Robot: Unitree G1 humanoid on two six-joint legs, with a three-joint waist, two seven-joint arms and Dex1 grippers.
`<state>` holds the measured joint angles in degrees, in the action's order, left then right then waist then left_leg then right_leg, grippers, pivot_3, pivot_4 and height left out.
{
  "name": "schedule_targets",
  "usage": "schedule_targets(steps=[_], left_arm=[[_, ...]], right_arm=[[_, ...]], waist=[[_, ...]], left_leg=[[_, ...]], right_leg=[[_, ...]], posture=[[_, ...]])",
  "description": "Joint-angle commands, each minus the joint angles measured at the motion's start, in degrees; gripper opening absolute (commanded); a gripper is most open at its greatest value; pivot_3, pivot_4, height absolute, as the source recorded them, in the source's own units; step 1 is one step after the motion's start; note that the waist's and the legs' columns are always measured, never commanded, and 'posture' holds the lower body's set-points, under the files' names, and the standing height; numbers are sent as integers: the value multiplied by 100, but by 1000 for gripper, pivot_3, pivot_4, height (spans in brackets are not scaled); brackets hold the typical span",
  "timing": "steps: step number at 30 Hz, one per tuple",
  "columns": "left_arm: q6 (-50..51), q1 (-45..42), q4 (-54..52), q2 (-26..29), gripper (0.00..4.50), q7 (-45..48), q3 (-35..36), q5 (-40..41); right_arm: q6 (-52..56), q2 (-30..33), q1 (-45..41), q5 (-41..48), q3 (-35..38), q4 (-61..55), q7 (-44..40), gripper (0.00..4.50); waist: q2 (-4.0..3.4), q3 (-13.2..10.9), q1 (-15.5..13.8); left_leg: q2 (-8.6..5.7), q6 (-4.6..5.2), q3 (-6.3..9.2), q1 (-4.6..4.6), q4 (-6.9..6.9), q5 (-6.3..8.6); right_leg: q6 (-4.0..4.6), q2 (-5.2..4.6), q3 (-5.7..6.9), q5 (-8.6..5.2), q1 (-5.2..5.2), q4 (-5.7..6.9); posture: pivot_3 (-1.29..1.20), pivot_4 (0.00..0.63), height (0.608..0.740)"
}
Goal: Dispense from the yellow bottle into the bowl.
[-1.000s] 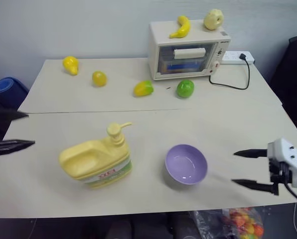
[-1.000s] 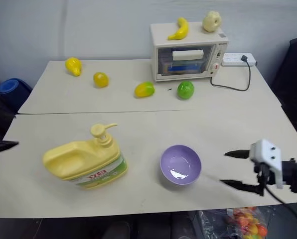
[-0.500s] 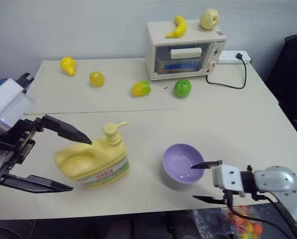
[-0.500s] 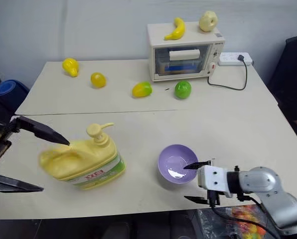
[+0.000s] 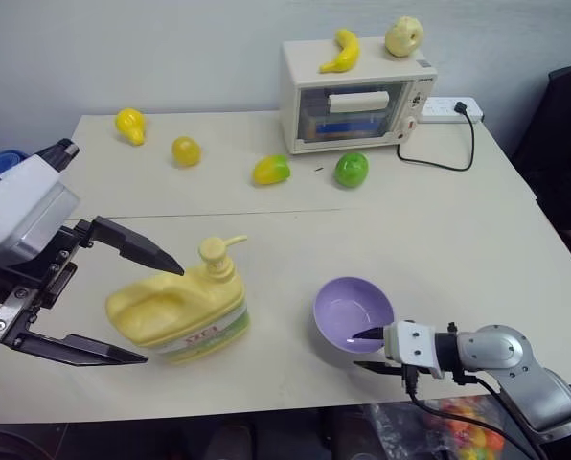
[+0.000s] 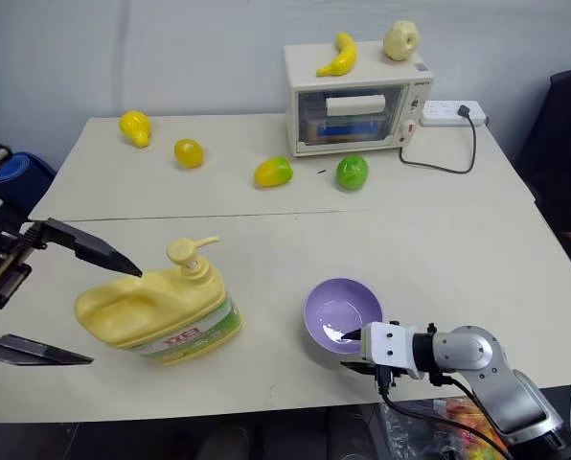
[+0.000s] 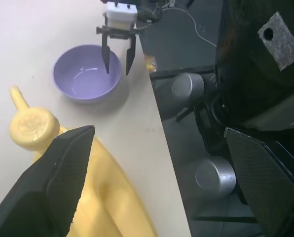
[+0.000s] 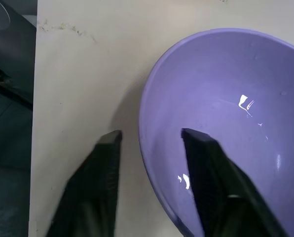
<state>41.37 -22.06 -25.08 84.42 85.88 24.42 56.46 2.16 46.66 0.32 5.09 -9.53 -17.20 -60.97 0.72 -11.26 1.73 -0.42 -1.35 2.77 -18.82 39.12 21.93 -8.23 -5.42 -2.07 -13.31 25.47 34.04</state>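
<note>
— Between the fingers of the right gripper (image 8: pixel 149 148), what do you see?
— The near rim of the bowl (image 5: pixel 348 305). One finger is inside it, the other outside on the table (image 5: pixel 429 240). The gap is narrow, but I cannot tell whether the fingers are pressing the rim or just straddling it.

— And the left gripper (image 5: pixel 142 311)?
— Its fingers stand wide apart, holding nothing. The yellow bottle (image 5: pixel 180 311) sits right at the tips: the upper finger ends just beside the pump top, the lower one is high above the table. Contact is unclear.

— Where is the bottle from the right gripper?
— Beyond the bowl, on its far side, upright with the spout pointing toward the bowl.

— Anything further out?
— A small oven (image 5: pixel 357 96) well past both grippers, with fruit on and before it.
</note>
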Motion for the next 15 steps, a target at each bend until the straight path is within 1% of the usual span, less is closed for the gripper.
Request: schedule_targets(steps=[1,3,4,15], left_arm=[[-7,-52,-99,-31,4500,-14,69,-8],[-16,-39,-105,-69,4500,-33,64,-50],[-18,-41,-109,-85,4500,-41,61,-64],[-73,-200,-53,-159,4500,-159,-88,-108]], right_arm=[[-178,-63,-92,-4,-10,76,32,765],[-257,-57,-132,-13,-39,138,-1,109],[-292,-48,-149,-23,-54,165,-14,44],[-614,-25,-352,-248,-217,579,-73,44]], waist=[[0,0,1],[1,1,4],[6,4,8],[11,6,6]], left_leg=[[0,0,0,1,0,0],[0,0,0,1,0,0],[0,0,-1,4,0,0],[3,0,-4,19,0,0]], right_leg=[[0,0,0,0,0,-1],[0,0,0,0,0,-1],[0,0,-1,0,-1,-1],[6,5,-6,-3,-3,2]], posture=[[0,150,740],[0,150,740],[0,150,740],[0,150,740]])
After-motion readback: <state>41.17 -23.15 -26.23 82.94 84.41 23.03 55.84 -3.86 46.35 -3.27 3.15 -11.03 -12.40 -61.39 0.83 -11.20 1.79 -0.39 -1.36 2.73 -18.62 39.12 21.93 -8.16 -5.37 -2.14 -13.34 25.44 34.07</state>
